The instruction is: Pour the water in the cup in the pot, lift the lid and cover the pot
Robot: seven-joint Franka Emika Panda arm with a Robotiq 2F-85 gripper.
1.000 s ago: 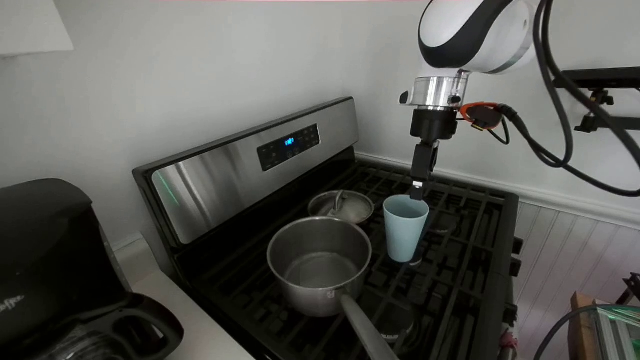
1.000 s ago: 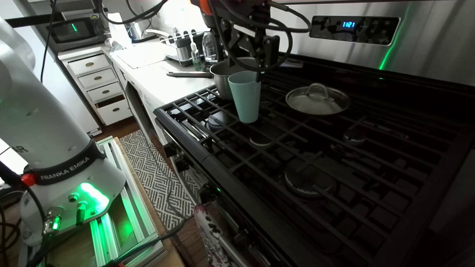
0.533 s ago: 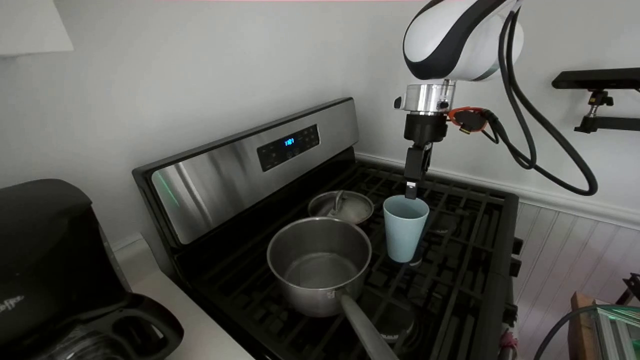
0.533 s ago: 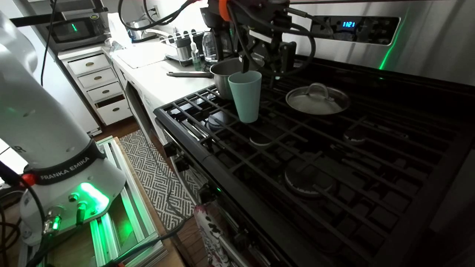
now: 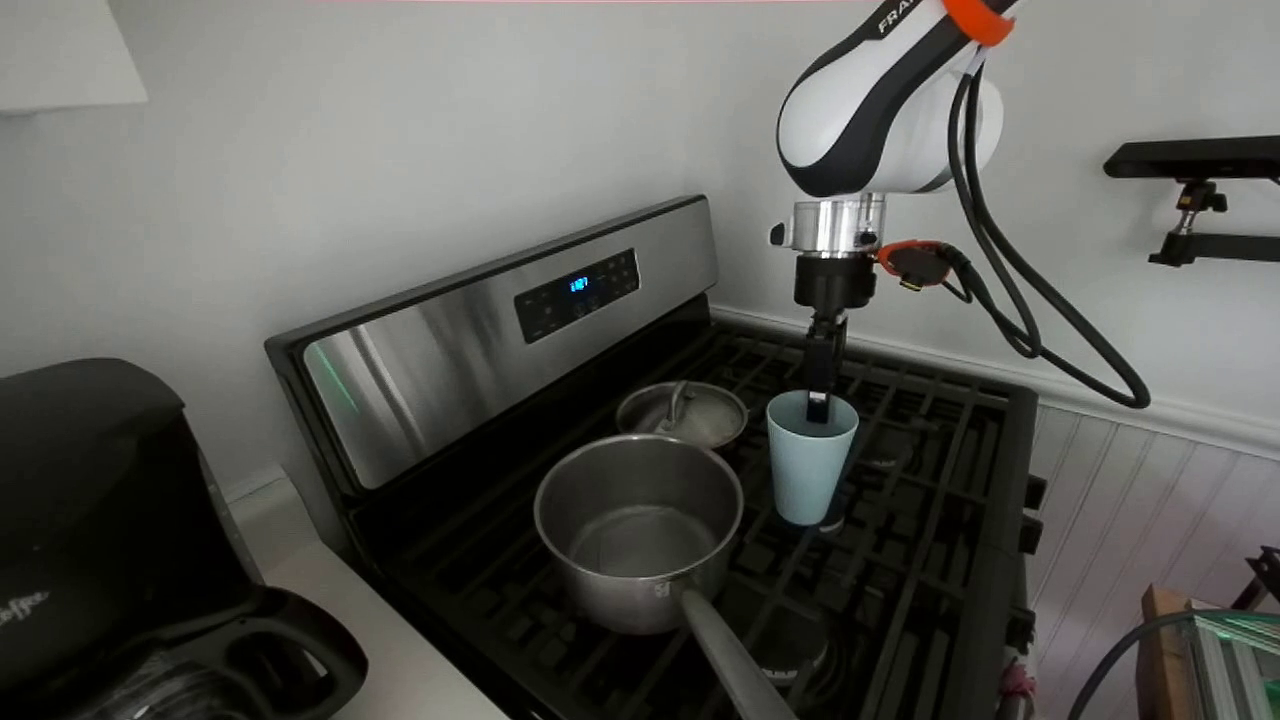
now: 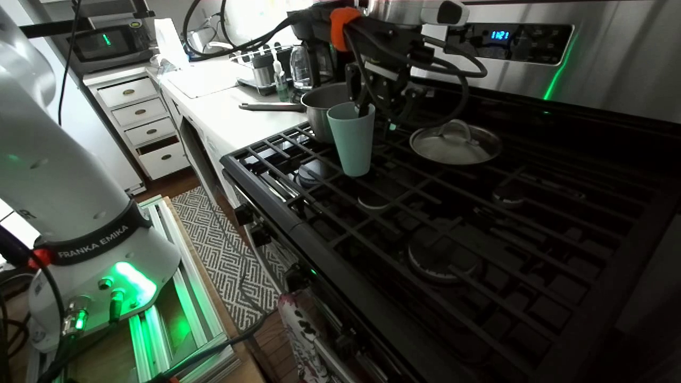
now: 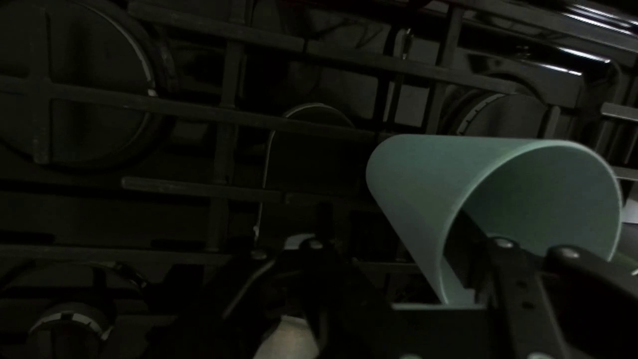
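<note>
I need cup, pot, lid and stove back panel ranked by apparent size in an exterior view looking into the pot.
1. stove back panel
2. pot
3. lid and cup, unranked: the lid looks wider but is partly hidden by the pot; the cup looks taller.

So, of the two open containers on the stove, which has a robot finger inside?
The pale blue handleless cup: one dark finger reaches below its rim. The long-handled steel pot has none inside.
</note>
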